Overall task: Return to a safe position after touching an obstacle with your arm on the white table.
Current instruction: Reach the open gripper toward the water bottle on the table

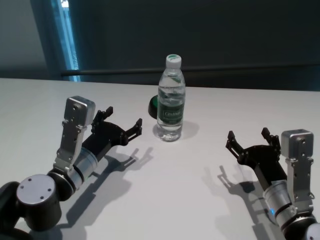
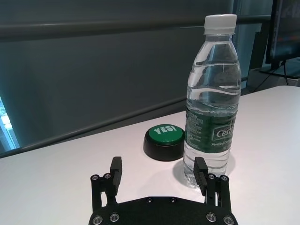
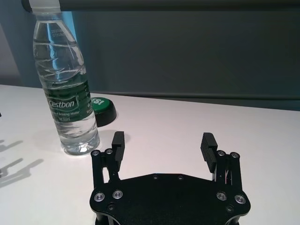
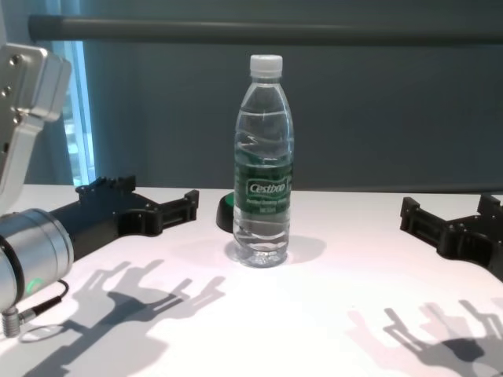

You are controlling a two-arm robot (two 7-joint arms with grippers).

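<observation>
The broad plain white matte surface [image 1: 210, 200] fills the lower two thirds of the head view. Low on its left side lies the left arm, its black left pincer [image 1: 123, 123] spread wide and holding nothing, fingertips pointing toward mid-frame. At the lower right, the right pincer [image 1: 248, 136] is likewise wide open and empty, well apart from everything.

The obstacle, a tall clear plastic water bottle with a white screw cap and dark green label [image 1: 171, 100], stands upright just above centre. Behind it, a low black round button with a green top [image 2: 163, 141] sits just beside its base.

This looks like the withdrawal step: the left pincer is near the bottle but apart from it. The next move calls for drawing that arm away without brushing the bottle.

In the left wrist view one fingertip [image 2: 200, 171] overlaps the bottle's base, so the gap there is hard to judge. The head view mostly hides the button.
</observation>
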